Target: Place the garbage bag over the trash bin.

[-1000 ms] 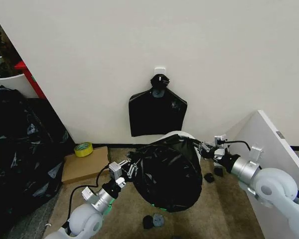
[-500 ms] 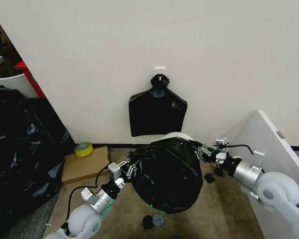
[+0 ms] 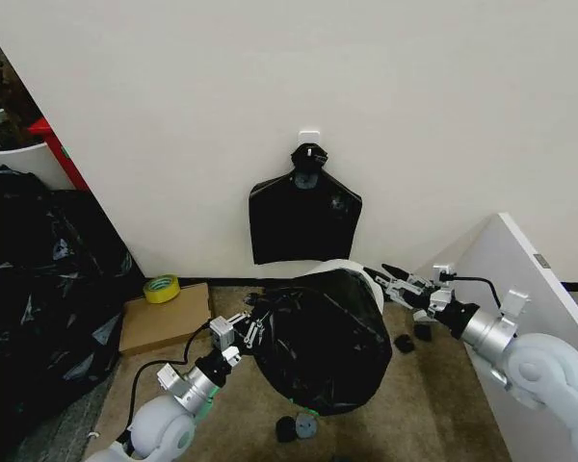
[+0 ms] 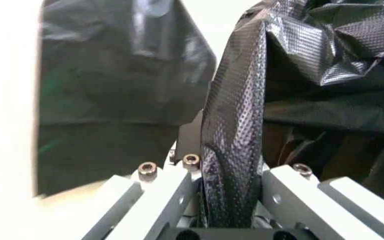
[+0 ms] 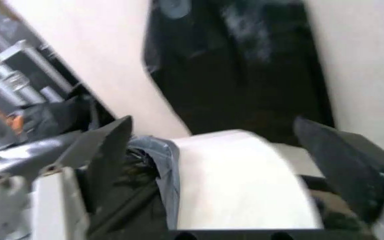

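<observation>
Head view: the glossy, crinkled black plastic garbage bag point(image 3: 320, 342) drapes over the round white plastic trash bin point(image 3: 352, 270), hiding all but a strip of its rim on the wall side. The left gripper point(image 3: 248, 325) is at the bag's left edge, its fingertips lost against the black folds. The right gripper point(image 3: 397, 281) sits just beside the bin's right rim, fingers spread, holding nothing.

Left wrist view: the left gripper point(image 4: 229, 197) is clamped on a pinched fold of bag.

Right wrist view: the wide-spread fingers point(image 5: 108, 150) frame the white bin wall point(image 5: 245, 185), blurred
</observation>
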`<state>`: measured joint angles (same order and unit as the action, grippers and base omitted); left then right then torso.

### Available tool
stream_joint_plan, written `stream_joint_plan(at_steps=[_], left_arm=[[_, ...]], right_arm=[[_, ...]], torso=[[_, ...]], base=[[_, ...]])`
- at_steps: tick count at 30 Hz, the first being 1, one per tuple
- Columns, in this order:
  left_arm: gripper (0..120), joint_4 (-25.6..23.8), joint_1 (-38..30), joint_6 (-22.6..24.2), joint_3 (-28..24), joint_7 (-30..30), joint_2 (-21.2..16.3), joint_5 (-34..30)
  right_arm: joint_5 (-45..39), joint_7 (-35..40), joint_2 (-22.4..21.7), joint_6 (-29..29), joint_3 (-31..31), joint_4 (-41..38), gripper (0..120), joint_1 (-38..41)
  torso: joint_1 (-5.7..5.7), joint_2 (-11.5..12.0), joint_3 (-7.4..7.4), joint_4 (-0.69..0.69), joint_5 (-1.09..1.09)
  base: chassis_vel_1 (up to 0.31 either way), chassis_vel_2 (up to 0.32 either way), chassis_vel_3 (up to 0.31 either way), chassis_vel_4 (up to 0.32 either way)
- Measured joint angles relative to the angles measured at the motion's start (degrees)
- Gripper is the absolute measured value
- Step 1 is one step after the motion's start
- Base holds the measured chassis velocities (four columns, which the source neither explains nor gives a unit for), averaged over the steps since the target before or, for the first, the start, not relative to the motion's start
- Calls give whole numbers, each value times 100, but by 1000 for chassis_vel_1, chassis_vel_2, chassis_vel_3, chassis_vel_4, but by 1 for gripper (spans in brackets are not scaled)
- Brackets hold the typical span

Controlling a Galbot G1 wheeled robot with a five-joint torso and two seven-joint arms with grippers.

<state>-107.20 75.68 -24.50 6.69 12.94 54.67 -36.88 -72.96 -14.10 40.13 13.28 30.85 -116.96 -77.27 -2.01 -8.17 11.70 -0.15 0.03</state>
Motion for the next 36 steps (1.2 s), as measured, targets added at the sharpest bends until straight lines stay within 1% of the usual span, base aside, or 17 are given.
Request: stream_joint_plan(at_steps=[1,3,5,6,7,10,12,14,16,18,19,22,27,28,29,33,36], left_arm=[[1,0,0,0,0,0,0,0],[1,-89,4,473,-18,-715,72,81],[1,-156,13,642,-24,-887,83,46],[1,-262,25,895,-31,-1122,104,-17],[1,-455,52,1368,-41,-1548,164,-203],[1,-656,79,1894,-52,-2098,284,-479],[1,-711,74,2047,-60,-2287,334,-577],[1,-737,68,2121,-66,-2383,360,-627],[1,-805,44,2308,-80,-2659,450,-748],[1,-878,7,2504,-110,-3039,599,-812],[1,-885,-64,2602,-189,-3259,694,-770],[1,-877,-162,2683,-332,-3456,781,-644],[1,-895,-241,3089,-783,-3843,912,-328],[1,-895,-241,3089,-783,-3843,912,-328],[1,-873,-286,3135,-876,-3877,928,-230],[1,-846,-350,3180,-1022,-3904,945,40],[1,-841,-350,3179,-1055,-3902,938,210]], right_arm=[[0,0,0,0,0,0,90,0],[189,495,82,-29,123,-267,98,-141],[271,566,103,-34,144,-347,99,-190],[382,657,129,-36,164,-458,99,-247],[630,915,195,-11,170,-766,95,-363],[860,1235,281,73,112,-1168,86,-451],[967,1368,323,122,72,-1363,79,-501],[1019,1429,340,148,50,-1456,77,-528],[1156,1609,385,239,-29,-1712,62,-588],[1346,1927,439,529,-207,-2073,56,-644],[1439,2261,474,867,-339,-2326,49,-695],[1574,2781,528,1334,-628,-2563,42,-719],[3024,3437,925,1916,-2021,-2123,20,-410],[3024,3437,925,1916,-2021,-2123,20,-410],[3250,3568,1114,2078,-2232,-1994,17,-336],[3608,3746,1419,2408,-2631,-1675,0,-64],[3781,3848,1550,2557,-2971,-1360,0,230]], torso=[[0,0,0,0,0],[0,0,0,1,-1],[0,0,0,0,-2],[0,0,0,0,-1],[0,0,0,-1,1],[0,0,-1,0,-1],[0,0,-1,1,-1],[0,0,0,0,-1],[0,0,-1,0,-1],[0,0,-1,0,-1],[0,0,-1,1,0],[0,0,-1,-2,-1],[0,0,1,0,0],[0,0,1,0,0],[0,0,0,0,-1],[0,0,0,-2,0],[0,0,0,1,-1]], base=[[0,0,0,0],[0,0,0,0],[0,0,0,0],[0,0,0,0],[0,0,0,0],[0,0,0,0],[0,0,0,0],[0,0,0,0],[0,0,0,0],[0,0,0,0],[0,0,0,0],[0,0,0,0],[0,0,0,0],[0,0,0,0],[0,0,0,0],[0,0,0,0],[0,0,0,0]])
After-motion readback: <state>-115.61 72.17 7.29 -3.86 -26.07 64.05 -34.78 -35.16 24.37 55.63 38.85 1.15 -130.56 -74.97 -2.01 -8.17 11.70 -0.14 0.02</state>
